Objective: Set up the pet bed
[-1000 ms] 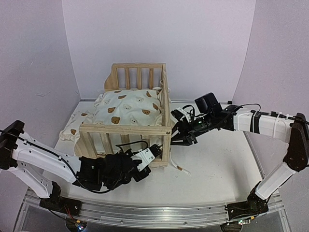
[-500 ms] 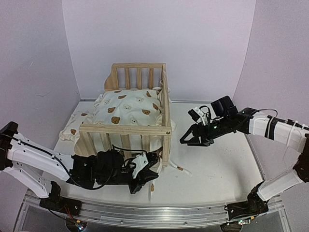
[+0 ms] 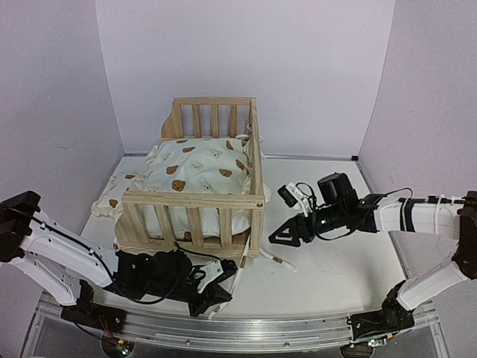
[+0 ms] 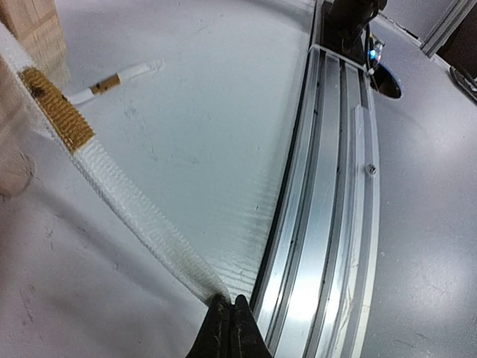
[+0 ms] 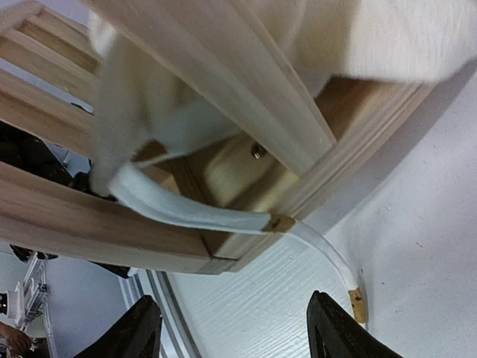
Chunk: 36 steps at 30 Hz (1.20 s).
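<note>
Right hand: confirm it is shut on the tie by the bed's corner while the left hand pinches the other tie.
The right hand is open and holds nothing; that tie lies loose on the table, as the right wrist view shows. The left hand does pinch the other tie.

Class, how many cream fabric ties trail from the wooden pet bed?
2. One cream tie is pinched in the left tool; the other tie lies on the white table beside the pine frame's near right corner. Others may be hidden.
</note>
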Each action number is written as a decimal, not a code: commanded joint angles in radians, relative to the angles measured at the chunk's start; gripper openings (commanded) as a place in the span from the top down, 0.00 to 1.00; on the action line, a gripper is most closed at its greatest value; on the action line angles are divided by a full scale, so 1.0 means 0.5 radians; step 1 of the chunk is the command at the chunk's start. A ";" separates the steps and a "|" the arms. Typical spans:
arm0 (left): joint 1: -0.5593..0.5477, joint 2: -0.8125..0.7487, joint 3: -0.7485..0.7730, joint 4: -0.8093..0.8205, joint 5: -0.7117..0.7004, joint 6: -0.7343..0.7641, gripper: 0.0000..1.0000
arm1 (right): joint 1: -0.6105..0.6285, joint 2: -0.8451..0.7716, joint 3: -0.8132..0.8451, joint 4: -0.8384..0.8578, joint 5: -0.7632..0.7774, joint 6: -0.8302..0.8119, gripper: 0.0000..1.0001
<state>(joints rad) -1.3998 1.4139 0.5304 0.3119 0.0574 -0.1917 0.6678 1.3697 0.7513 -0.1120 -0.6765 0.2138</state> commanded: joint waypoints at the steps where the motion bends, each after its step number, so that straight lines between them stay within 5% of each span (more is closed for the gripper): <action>1: -0.009 0.146 -0.046 0.050 0.115 -0.036 1.00 | 0.017 0.137 -0.166 0.632 0.000 -0.117 0.33; 6: -0.011 0.324 -0.061 0.063 0.270 -0.135 1.00 | 0.020 0.284 -0.284 1.051 -0.047 -0.048 0.34; 21: 0.026 0.495 -0.169 0.100 0.256 -0.755 1.00 | 0.024 0.460 -0.258 1.119 -0.155 -0.160 0.37; 28: 0.038 0.520 -0.234 0.103 0.159 -1.119 1.00 | 0.022 0.101 -0.327 0.871 0.424 0.022 0.32; 32: 0.071 0.541 -0.302 0.102 0.124 -1.283 1.00 | -0.054 -0.001 -0.118 0.511 0.583 0.514 0.27; 36: 0.078 0.526 -0.312 0.097 0.108 -1.336 1.00 | -0.051 0.039 -0.003 0.573 0.129 0.982 0.30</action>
<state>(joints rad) -1.3731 1.6432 0.4213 0.5220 0.1574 -0.7876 0.6418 1.4006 0.6727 0.1799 -0.4885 0.4305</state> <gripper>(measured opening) 0.004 0.713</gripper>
